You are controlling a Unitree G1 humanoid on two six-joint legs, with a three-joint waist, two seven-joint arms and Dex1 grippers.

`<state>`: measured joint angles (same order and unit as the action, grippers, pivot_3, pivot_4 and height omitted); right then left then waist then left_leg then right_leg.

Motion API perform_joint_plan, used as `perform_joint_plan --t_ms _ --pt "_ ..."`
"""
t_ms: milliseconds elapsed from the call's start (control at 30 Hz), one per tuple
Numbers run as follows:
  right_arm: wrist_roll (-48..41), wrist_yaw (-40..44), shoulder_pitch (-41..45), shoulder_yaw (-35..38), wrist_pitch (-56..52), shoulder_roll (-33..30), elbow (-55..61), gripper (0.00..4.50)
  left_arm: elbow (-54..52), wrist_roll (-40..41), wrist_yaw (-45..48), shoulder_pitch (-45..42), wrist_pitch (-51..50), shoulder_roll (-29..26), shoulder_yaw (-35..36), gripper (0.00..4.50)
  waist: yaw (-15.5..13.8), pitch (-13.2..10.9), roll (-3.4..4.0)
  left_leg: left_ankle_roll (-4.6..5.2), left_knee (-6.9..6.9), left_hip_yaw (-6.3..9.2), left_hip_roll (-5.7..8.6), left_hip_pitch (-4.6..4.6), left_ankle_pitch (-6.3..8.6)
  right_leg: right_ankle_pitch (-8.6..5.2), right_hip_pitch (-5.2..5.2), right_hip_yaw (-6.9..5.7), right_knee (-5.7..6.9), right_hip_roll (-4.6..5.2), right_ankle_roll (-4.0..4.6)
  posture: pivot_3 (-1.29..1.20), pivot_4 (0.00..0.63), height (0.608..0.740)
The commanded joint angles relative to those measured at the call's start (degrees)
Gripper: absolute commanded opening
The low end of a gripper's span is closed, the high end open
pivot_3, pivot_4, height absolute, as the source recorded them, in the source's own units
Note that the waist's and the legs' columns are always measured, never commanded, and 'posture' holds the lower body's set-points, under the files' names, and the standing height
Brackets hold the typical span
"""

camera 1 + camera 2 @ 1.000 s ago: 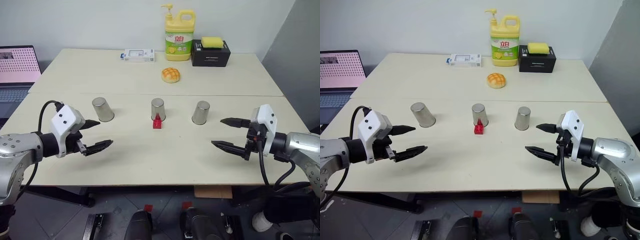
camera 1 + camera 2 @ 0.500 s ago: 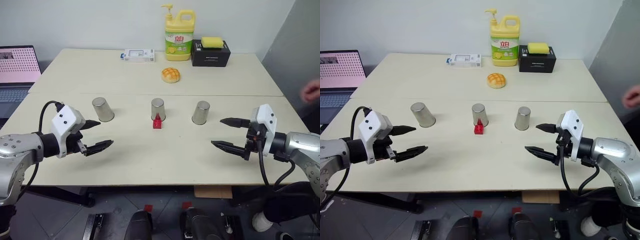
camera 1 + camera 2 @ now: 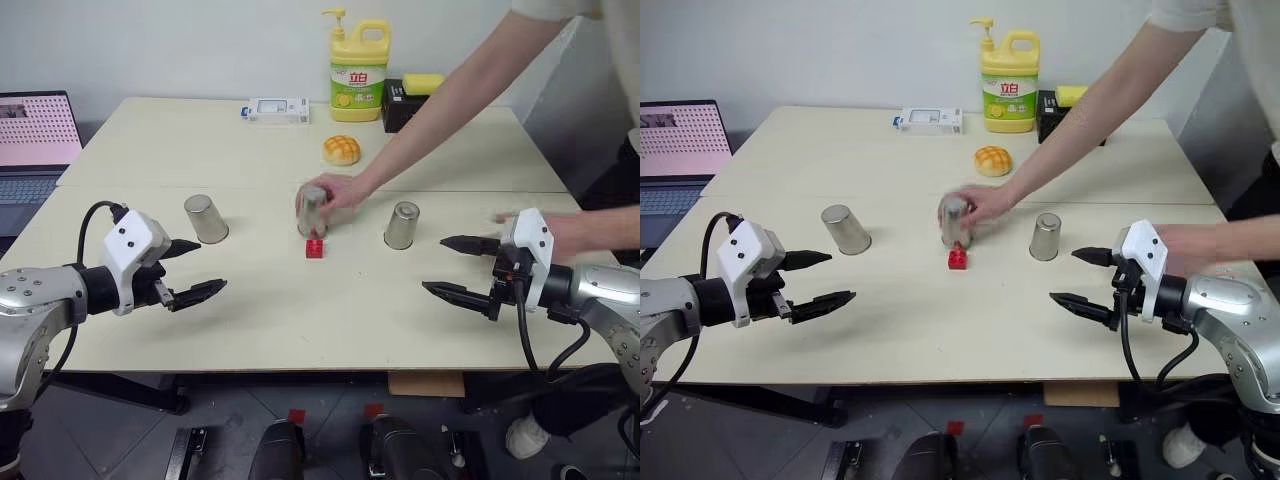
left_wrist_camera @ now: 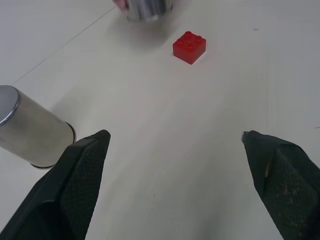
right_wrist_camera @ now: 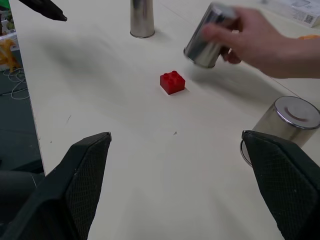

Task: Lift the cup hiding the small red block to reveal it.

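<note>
Three steel cups stand in a row on the table: the left cup (image 3: 206, 219), the middle cup (image 3: 313, 208) and the right cup (image 3: 401, 225). A person's hand (image 3: 340, 192) grips the middle cup and holds it tilted just off the table. The small red block (image 3: 315, 248) lies uncovered right in front of that cup. It also appears as the red block (image 5: 172, 82) in the right wrist view. My left gripper (image 3: 211, 265) hangs open near the left cup, holding nothing. My right gripper (image 3: 433, 263) hangs open beside the right cup, also with nothing in it.
The person's arm (image 3: 450, 110) crosses the table from the back right, and their other hand (image 3: 575, 232) is behind my right gripper. At the back are a yellow soap bottle (image 3: 359, 65), a bun (image 3: 341, 150), a white box (image 3: 278, 109) and a black box (image 3: 393, 100). A laptop (image 3: 35, 140) sits far left.
A person's arm has reached in from the right and taken hold of the middle cup, tipping it up. A second hand has come in behind my right gripper. Both grippers kept still.
</note>
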<state>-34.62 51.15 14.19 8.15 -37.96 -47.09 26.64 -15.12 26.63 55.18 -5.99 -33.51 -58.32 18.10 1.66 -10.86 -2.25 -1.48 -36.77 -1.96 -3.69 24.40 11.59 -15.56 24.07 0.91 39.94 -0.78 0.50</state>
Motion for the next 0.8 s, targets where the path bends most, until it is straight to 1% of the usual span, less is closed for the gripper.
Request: perform_joint_plan --t_ms 33,533,800 --pt "-0.5 0.0 0.0 0.7 0.4 -0.6 1.9 4.46 -1.0 0.0 -0.2 -1.1 0.1 -0.5 0.5 4.50 0.0 0.0 0.00 0.00 0.00 0.01 0.00 0.00 0.00 0.00 0.00 0.00 0.00 0.00 0.00 0.00 0.150 0.740" --pt "0.0 -0.3 0.1 0.1 0.7 -0.3 1.6 4.46 -1.2 -0.1 -0.2 -1.5 0.0 -0.4 -0.2 4.50 0.0 0.0 0.00 0.00 -0.01 0.01 0.00 0.00 0.00 0.00 -0.01 0.00 0.01 0.00 0.00 0.00 0.150 0.740" --pt "-3.0 -3.4 1.9 0.4 -2.5 2.5 1.3 4.46 -2.9 1.7 -0.3 -3.9 -1.5 0.0 -1.1 4.50 0.0 0.0 0.00 0.00 -0.02 0.00 0.01 0.00 0.00 0.01 -0.01 0.00 0.01 -0.01 -0.01 0.00 0.150 0.740"
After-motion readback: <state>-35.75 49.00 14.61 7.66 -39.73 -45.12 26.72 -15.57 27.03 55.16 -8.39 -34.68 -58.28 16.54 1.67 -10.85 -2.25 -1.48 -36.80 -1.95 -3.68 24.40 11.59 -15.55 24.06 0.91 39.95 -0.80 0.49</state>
